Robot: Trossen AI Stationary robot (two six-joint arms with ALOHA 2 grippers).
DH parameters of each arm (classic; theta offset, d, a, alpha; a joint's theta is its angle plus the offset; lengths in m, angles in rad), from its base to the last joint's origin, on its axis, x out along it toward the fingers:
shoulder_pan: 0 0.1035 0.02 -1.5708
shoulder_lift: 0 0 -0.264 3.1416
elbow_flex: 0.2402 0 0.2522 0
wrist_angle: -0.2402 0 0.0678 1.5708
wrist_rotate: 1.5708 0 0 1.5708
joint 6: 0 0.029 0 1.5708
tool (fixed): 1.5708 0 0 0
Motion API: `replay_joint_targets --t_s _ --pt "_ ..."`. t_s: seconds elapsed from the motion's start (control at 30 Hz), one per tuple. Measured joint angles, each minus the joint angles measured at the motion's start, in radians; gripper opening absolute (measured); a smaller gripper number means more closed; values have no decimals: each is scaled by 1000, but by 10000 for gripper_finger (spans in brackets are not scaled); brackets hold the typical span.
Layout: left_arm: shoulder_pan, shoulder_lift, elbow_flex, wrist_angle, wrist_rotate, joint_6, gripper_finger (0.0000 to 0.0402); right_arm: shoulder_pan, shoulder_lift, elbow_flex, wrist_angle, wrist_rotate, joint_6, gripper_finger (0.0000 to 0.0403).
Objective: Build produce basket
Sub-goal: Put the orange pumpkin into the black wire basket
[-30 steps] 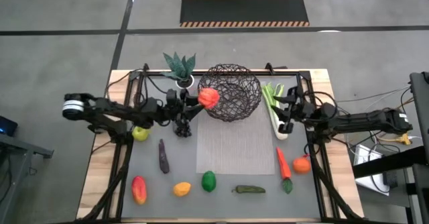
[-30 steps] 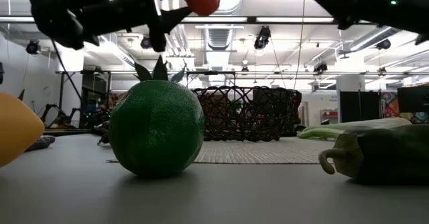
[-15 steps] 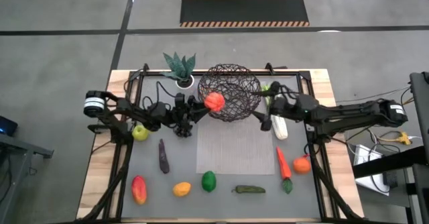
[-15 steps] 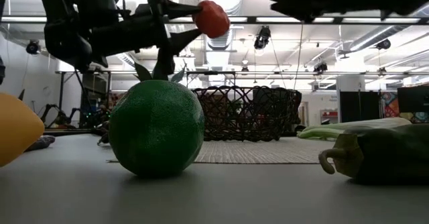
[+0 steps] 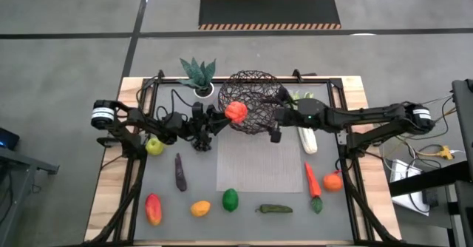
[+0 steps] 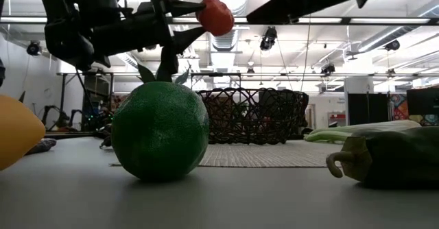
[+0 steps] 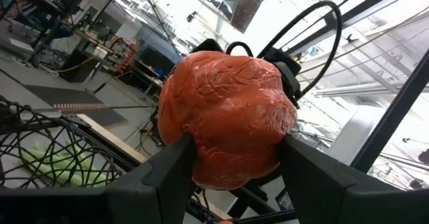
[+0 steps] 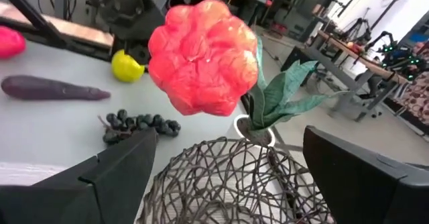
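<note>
Reaching farther in than half a second ago, the right end effector (image 5: 275, 126) now hangs open at the basket (image 5: 256, 101) rim, empty. Opposite it, the left end effector (image 5: 228, 112) stays level above the rim's near-left edge, clamped on the lumpy red fruit (image 5: 236, 111).

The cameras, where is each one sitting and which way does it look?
High view: above the table, looking straight down; shows both arms, the left tool holding the red fruit over the basket.
Low view: at tabletop height, looking level past the green fruit; arms overhead.
Left wrist view: on the left arm; its fingers clamp the red fruit.
Right wrist view: on the right arm; open fingers, facing the red fruit.
All four views share the red fruit.
</note>
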State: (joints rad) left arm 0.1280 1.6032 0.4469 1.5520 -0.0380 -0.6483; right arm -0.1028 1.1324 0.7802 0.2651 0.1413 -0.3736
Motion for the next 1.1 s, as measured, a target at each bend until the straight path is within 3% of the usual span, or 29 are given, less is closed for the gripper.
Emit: replay_joint_targets --t_s 0.67,0.97,1.1 --pt "1 -1 0 8 -44 2 189 -1 252 247 -3 -4 -20 356" --pt "1 -3 0 9 -55 0 189 -1 261 274 -37 -2 10 299" --pt "0 -2 0 2 -43 5 209 0 248 271 -67 -13 45 283"
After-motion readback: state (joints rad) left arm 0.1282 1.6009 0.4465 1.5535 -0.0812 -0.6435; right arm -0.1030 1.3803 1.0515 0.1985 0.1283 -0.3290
